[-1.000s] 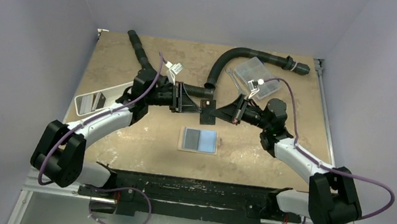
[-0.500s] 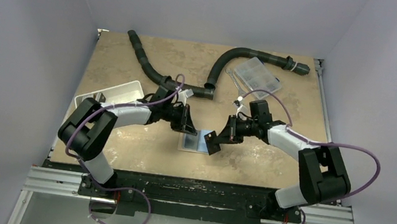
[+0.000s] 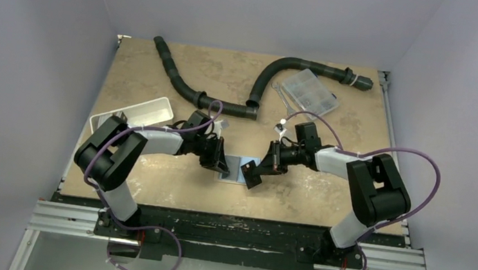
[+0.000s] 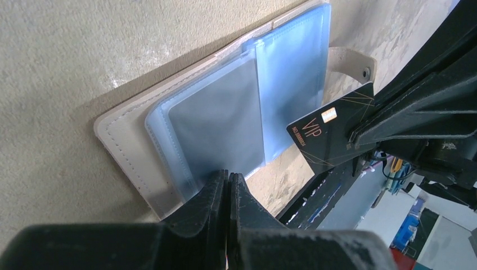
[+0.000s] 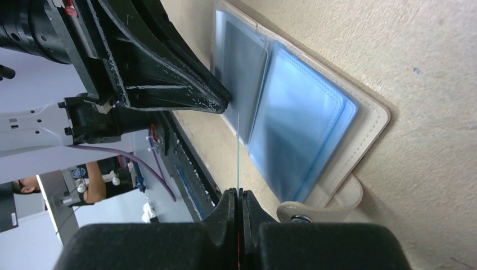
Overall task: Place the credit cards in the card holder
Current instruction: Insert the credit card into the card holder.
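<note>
Credit card (image 4: 332,130), thin glossy black, sits pinched in the closed right tool (image 5: 238,196) above the open card holder (image 4: 125,147), stitched tan with clear bluish sleeves, flat on the bench (image 4: 67,50), closed left tool (image 4: 228,181) touching one sleeve

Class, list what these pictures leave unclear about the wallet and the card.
- Top view: wallet partly covered by left gripper and right gripper.
- Left wrist view: left gripper's shut fingertips hide whether they pinch a sleeve; card's small print too tiny.
- Right wrist view: card edge-on, face unseen.
</note>
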### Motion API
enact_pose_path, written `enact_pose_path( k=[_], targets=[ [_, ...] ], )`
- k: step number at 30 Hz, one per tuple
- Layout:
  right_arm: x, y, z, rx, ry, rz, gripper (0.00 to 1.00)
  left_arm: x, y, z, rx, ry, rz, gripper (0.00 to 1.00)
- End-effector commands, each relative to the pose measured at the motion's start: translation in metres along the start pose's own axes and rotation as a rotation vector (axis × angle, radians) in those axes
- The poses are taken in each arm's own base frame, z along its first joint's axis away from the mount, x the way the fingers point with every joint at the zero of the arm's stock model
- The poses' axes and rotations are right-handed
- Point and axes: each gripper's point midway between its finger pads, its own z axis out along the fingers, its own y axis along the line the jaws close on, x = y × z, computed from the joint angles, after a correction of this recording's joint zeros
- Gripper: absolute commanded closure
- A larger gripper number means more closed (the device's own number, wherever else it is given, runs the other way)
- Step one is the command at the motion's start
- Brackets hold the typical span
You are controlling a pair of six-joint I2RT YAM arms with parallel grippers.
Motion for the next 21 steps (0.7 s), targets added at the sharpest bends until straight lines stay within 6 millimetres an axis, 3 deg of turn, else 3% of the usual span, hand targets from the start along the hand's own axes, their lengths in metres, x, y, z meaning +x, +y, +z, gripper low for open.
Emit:
enact_pose_path(
  k=[1,21],
  targets=[
    [-0.010,0.010,0.005,-0.058,-0.017,-0.049,1.00,0.003,0.015,-0.001,-0.058,-0.007,0.021,1.00],
    [-0.018,0.001,0.021,-0.082,-0.017,-0.024,1.00,0.007,0.017,0.003,-0.049,0.001,0.010,1.00]
  ],
)
